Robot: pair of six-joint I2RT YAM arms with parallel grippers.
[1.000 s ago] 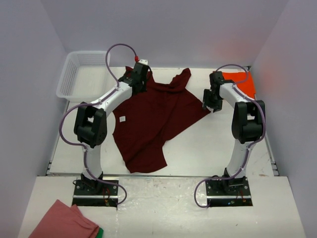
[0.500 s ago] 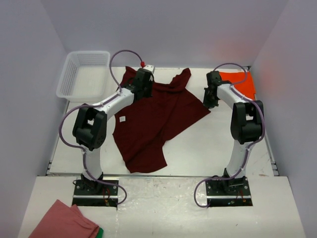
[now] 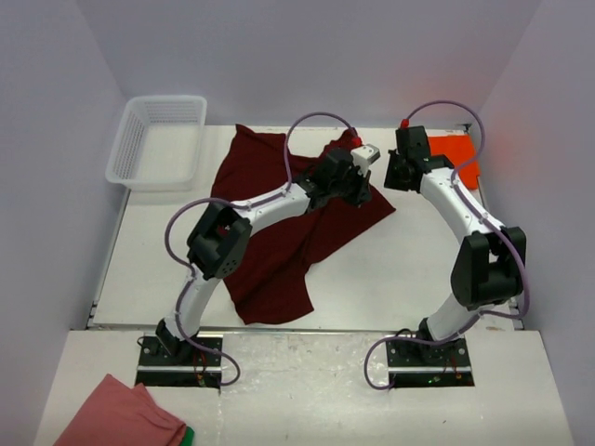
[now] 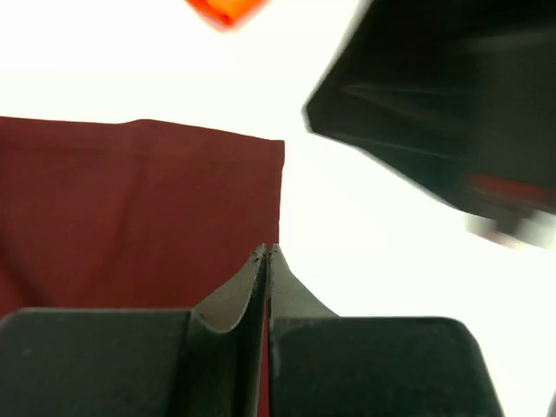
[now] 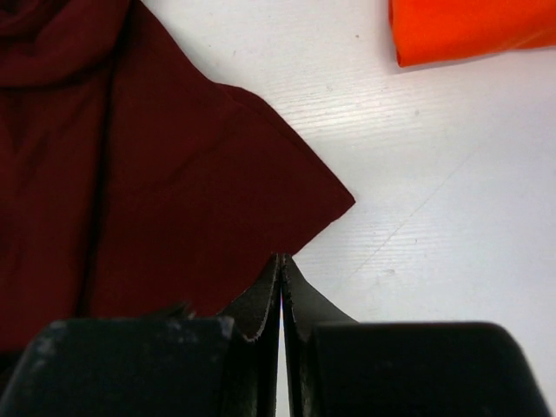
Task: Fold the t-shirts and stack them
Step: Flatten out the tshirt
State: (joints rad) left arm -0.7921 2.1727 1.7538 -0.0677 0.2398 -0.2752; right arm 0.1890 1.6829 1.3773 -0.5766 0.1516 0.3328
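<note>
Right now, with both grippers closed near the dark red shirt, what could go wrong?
The right gripper is shut in the air near a sleeve corner of the maroon t-shirt. It may hold little or no fabric, so the corner could slip out on a lift.
The left gripper is shut close by, and the right arm looms in its wrist view, so the two could collide.
The left arm stretches over the shirt, and a low move might drag it into wrinkles.

Maroon t-shirt (image 3: pixel 270 260) lies rumpled and unfolded centrally; orange t-shirt (image 3: pixel 456 150) lies far right.
</note>
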